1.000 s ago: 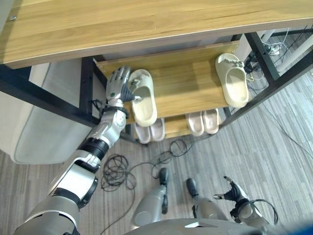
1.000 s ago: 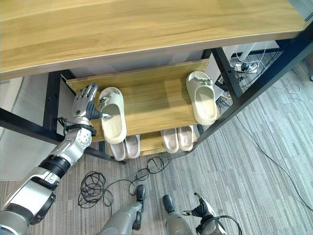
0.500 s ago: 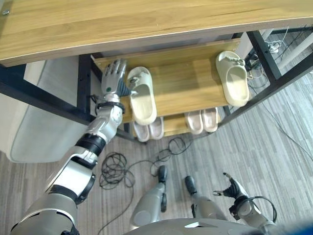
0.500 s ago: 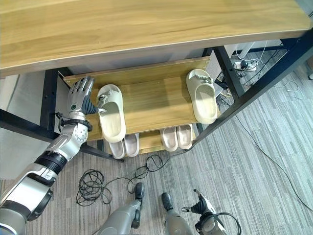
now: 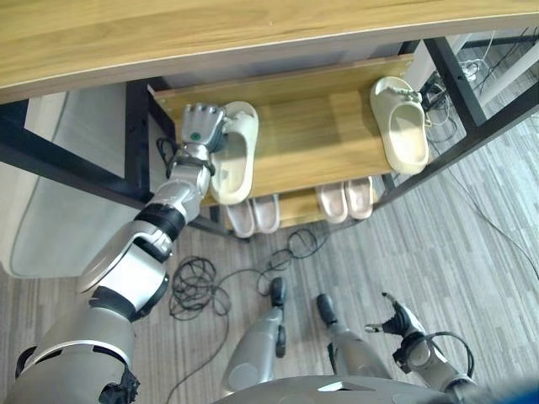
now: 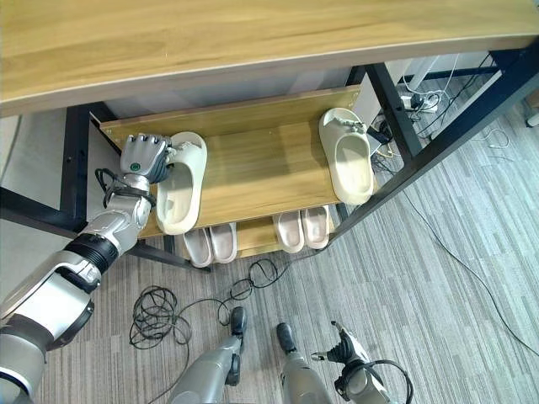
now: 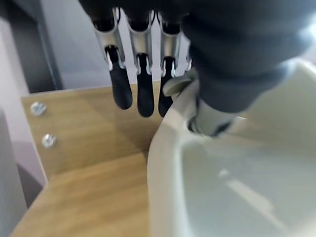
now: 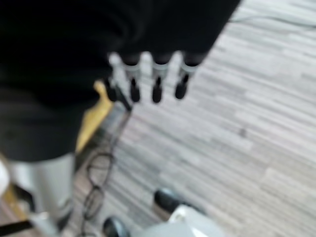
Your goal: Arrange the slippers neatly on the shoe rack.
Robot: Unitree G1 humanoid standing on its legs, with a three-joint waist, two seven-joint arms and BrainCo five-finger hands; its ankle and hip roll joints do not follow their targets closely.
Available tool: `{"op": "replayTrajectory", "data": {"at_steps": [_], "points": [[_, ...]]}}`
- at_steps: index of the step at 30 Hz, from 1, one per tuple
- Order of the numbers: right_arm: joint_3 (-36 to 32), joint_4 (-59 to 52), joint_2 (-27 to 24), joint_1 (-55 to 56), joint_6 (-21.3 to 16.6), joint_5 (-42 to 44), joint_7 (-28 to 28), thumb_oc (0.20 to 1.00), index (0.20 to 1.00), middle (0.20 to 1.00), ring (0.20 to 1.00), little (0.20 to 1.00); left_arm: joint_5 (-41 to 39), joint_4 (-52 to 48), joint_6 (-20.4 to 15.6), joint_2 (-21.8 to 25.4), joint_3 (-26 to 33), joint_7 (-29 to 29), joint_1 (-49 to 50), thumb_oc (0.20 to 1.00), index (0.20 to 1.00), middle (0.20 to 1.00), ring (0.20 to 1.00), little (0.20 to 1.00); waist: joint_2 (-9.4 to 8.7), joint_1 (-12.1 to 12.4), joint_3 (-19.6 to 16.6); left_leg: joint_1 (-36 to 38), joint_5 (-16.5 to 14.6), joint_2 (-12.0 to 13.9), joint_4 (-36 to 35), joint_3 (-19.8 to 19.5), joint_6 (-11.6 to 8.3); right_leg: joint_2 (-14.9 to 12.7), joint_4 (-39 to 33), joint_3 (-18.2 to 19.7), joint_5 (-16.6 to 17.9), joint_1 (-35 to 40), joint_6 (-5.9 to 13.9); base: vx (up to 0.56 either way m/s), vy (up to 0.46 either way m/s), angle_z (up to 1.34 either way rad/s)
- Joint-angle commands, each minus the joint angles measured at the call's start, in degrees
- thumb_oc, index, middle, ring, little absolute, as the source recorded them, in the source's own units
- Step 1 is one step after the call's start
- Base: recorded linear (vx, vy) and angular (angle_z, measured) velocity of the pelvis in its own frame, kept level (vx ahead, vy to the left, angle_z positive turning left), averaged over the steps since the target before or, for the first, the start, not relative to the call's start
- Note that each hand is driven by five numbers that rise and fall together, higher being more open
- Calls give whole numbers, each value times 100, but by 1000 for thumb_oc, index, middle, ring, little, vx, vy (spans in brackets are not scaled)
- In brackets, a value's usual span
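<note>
Two cream slippers sitting on the rack's upper shelf (image 6: 253, 172), L hand on one.
L slipper (image 6: 178, 187) is lying at the shelf's left end, heel hanging past the front edge; R slipper (image 6: 346, 157) is lying at the right end, well apart. L hand (image 6: 145, 156) is resting on the L slipper's back-left rim, thumb dipping inside, fingers (image 7: 140, 94) hanging curled over the outer edge w/ dark tips just above the wood, loosely gripping the rim. L arm is reaching up from the lower left. R hand (image 6: 339, 353) is hanging low over the floor (image 6: 438, 252), fingers relaxed, holding nothing. Two more pairs are sitting on the lower shelf (image 6: 253, 238).
</note>
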Motion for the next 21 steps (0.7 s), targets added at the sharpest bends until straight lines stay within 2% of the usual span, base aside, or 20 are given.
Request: {"op": "replayTrajectory", "data": {"at_steps": [1,5,10,11,12,15,16,18,20,21], "points": [[-139,-402,-279,93,-130,122,-113,1000,1000,1000,1000,1000,545,123,75,88,96,-54,-459,200,200,200,200,200,-4,-90,102,-665,-617,-217,943,-126,-181,-333,130,-303,-254,636,523,0,0,0],[-145,-442,-262,137,-147,143,-110,1000,1000,1000,1000,1000,615,-104,85,76,148,-41,-388,200,200,200,200,200,-8,-69,79,-648,-643,-225,954,-143,-187,-321,139,-310,-277,647,507,0,0,0],[-219,-554,-250,258,-128,142,-91,1000,1000,1000,1000,1000,526,-634,80,102,488,-16,-113,200,200,200,200,200,-36,-31,2,-625,-748,-234,1131,-179,-180,-294,284,-306,-354,709,485,18,-4,1],[-276,-578,-228,315,-110,160,-66,1000,1000,1000,1000,1000,512,-880,47,109,602,-49,48,200,200,200,200,200,-30,15,-34,-531,-825,-229,1164,-211,-148,-254,474,-331,-513,747,498,87,0,1],[-285,-577,-223,294,-87,162,-52,1000,1000,1000,1000,1000,486,-1018,40,127,679,-42,163,200,200,200,200,200,-28,7,-22,-449,-860,-248,1205,-244,-130,-204,753,-325,-448,677,533,72,-2,0],[-288,-575,-239,308,-63,168,-26,1000,1000,1000,1000,1000,466,-1121,38,145,757,-50,286,200,200,200,200,200,-4,-24,2,-354,-889,-255,1212,-276,-112,-122,1011,-328,-536,634,555,36,7,-1],[-344,-599,-233,303,-28,127,-3,1000,1000,1000,1000,1000,381,-1324,21,130,930,-41,490,200,200,200,200,200,50,-72,81,-120,-990,-218,1269,-316,-31,-14,1767,-533,-510,417,649,39,3,2],[-344,-651,-225,247,30,76,13,1000,1000,1000,1000,1000,339,-1586,1,59,1050,-44,647,200,200,200,200,200,135,-160,182,48,-1038,-119,1316,-320,-42,-115,2106,-748,-541,118,733,50,-34,2],[-318,-668,-192,253,30,18,21,1000,1000,1000,1000,1000,460,-1561,-7,-98,1039,-42,783,200,200,200,200,200,194,-219,228,216,-1083,-22,1297,-302,-77,-345,1846,-867,-647,90,607,96,-106,-4],[-291,-675,-232,261,26,-29,32,1000,1000,1000,1000,1000,443,-1517,-8,-96,1017,-81,735,200,200,200,200,200,267,-266,264,371,-1125,64,1232,-325,-118,-484,1702,-861,-554,-84,569,123,-154,-14]]}}
